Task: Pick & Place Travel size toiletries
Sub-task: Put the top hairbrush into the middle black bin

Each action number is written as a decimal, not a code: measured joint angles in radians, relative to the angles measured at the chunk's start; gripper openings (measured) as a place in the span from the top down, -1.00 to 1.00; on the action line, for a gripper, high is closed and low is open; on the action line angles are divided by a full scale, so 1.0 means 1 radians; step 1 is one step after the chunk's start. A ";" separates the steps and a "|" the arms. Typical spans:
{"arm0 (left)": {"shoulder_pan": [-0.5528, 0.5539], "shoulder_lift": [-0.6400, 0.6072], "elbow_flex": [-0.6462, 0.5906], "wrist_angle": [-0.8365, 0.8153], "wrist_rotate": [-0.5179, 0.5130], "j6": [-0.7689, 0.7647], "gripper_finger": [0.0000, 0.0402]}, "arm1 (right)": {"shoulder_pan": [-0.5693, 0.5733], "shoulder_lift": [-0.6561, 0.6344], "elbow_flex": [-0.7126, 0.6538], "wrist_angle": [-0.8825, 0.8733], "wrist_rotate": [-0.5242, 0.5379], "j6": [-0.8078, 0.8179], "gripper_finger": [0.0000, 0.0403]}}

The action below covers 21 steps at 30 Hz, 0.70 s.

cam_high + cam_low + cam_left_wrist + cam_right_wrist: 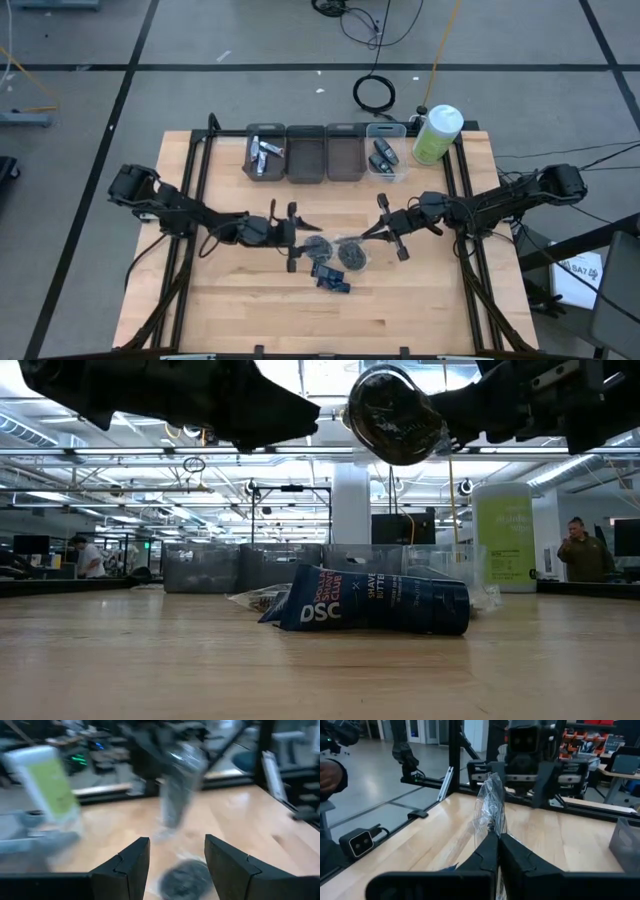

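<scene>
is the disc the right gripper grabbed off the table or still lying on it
Off the table. The right gripper, shut on the disc's clear wrapper, holds the disc in the air, well above the table.

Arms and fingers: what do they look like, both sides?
Both arms are dark, near-black, jointed links with bulky rounded housings at the shoulder ends and thin dark cables running along them. The left gripper and right gripper each end in two matte black fingers: angular, wedge-shaped plastic with stepped notches on the inner faces. No visible markings or labels.
</scene>
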 joint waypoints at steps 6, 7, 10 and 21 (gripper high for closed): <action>0.015 0.087 0.066 0.006 0.010 -0.001 0.07 | 0.000 0.000 0.000 0.008 0.000 0.003 1.00; 0.019 0.108 0.088 0.006 0.013 0.003 0.07 | 0.000 -0.001 0.000 0.009 0.000 0.003 1.00; 0.035 0.162 0.152 0.002 0.019 0.021 0.07 | 0.000 0.000 0.000 0.008 0.000 0.003 1.00; 0.052 0.246 0.281 -0.007 0.020 0.059 0.07 | 0.000 0.000 0.000 -0.010 0.000 0.007 1.00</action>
